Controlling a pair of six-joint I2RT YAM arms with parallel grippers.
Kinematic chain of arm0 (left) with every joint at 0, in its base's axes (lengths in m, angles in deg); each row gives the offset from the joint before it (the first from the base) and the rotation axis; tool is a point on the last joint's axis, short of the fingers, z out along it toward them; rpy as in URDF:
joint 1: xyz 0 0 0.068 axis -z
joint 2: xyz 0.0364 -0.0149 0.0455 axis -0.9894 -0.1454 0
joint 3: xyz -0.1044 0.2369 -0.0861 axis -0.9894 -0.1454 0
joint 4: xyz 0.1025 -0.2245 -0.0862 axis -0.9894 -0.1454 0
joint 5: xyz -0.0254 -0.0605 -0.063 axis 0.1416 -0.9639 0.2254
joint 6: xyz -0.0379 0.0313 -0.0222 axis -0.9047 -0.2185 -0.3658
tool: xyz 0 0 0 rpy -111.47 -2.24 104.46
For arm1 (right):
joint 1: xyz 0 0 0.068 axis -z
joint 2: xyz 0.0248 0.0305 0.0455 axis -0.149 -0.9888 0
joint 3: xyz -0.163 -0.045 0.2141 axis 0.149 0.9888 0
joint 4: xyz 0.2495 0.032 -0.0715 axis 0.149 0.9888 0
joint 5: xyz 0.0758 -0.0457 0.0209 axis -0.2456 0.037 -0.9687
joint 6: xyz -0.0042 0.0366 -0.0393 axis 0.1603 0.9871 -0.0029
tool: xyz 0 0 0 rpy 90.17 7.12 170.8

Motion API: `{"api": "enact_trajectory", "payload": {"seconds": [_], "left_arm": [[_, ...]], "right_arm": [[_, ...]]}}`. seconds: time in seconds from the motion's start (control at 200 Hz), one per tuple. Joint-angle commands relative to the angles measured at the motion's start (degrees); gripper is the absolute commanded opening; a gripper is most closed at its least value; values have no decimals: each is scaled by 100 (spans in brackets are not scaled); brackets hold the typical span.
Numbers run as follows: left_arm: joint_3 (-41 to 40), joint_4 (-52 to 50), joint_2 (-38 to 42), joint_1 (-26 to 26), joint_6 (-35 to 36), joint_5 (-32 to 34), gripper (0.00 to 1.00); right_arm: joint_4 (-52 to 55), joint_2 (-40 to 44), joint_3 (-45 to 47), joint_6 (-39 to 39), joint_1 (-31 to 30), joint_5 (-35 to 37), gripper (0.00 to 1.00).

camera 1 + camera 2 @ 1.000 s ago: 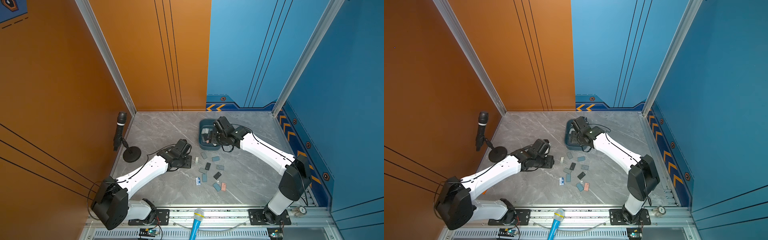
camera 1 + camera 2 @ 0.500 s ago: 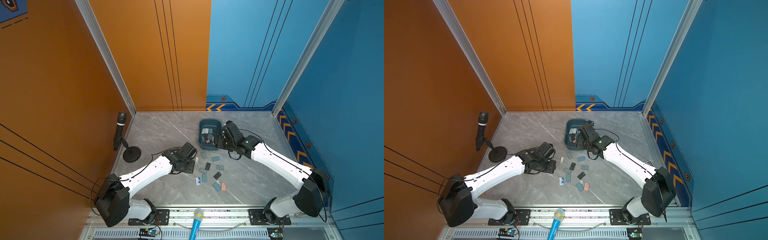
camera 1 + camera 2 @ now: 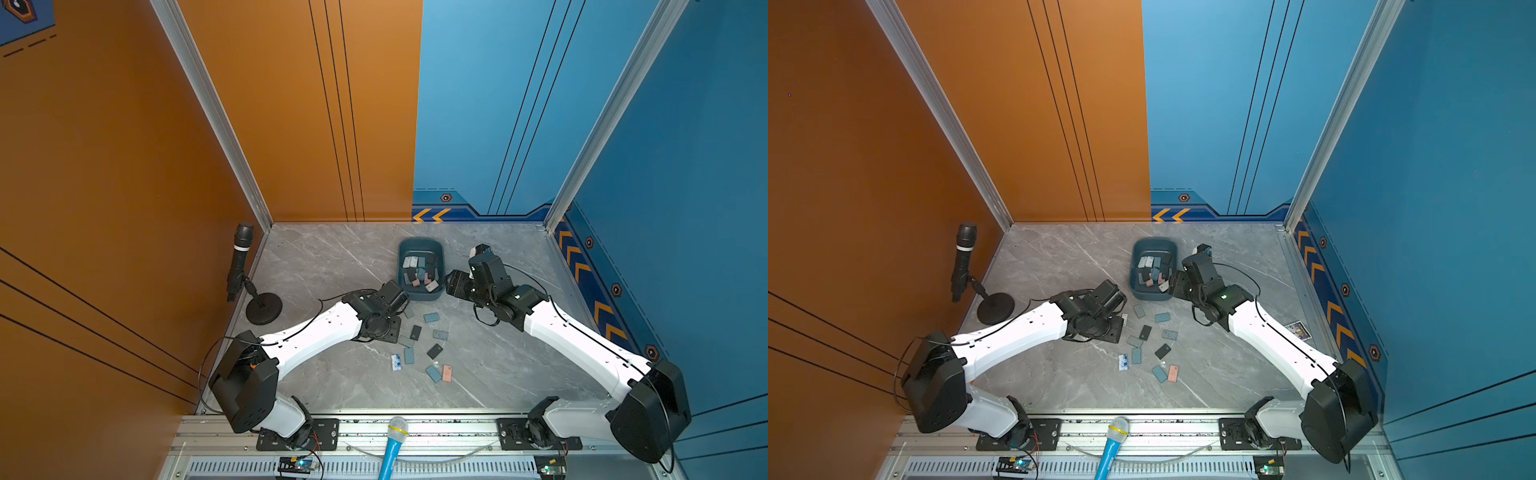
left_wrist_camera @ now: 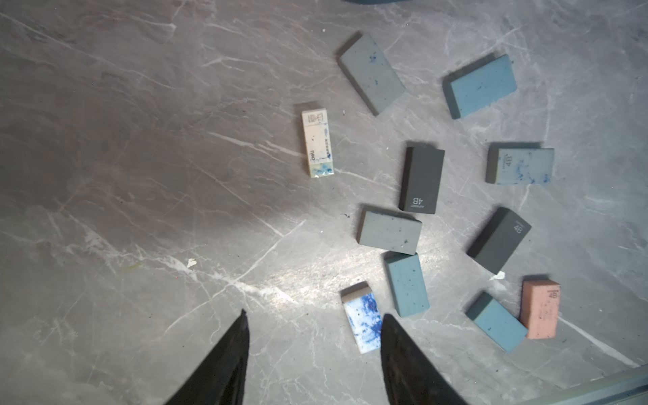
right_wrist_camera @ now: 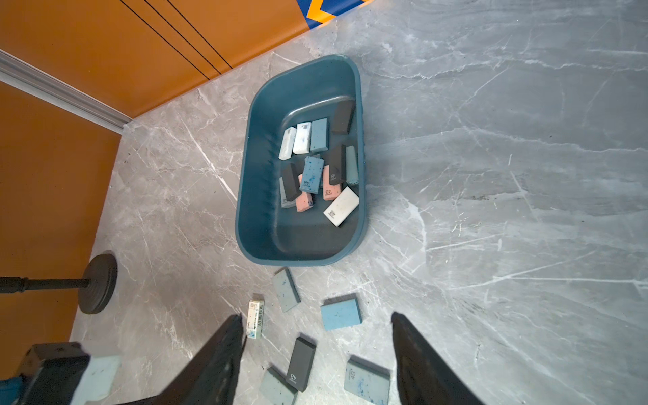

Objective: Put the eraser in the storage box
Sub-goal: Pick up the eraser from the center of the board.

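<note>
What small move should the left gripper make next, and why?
Probably shift a little to centre over the blue-stained eraser: the left gripper is open and empty, and that eraser lies nearest, off to one side below it.

Grey marble tabletop (image 3: 332,266): storage box (image 3: 420,241), loose erasers (image 3: 431,318), mic stand (image 3: 264,308).

Storage box (image 5: 261,175): one. Loose erasers (image 4: 420,179): eleven. Erasers inside (image 5: 341,206): about twelve.

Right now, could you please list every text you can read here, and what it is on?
"4B": black eraser; second black eraser; pink eraser; pale blue eraser.
"4B": white eraser in the box.
Small print beside each: unreadable.
Sleeved eraser: print too blurred to read.
</note>
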Motion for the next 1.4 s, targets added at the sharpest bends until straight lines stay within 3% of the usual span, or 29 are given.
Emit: {"api": "enact_trajectory", "payload": {"seconds": [0.0,0.586,1.217,1.397], "left_arm": [[105,-174,-227,134,-145,149,62],[-43,-190,-866,600,-734,-175,63],[-135,-188,-1383,976,-1231,-211,63],[-258,-188,-1417,1008,-1338,-169,58]], "right_arm": [[-312,184,167,30,40,-175,68],[-279,825,603,102,210,-100,68],[-327,893,761,137,279,-100,68],[-331,894,785,146,299,-112,68]]}}
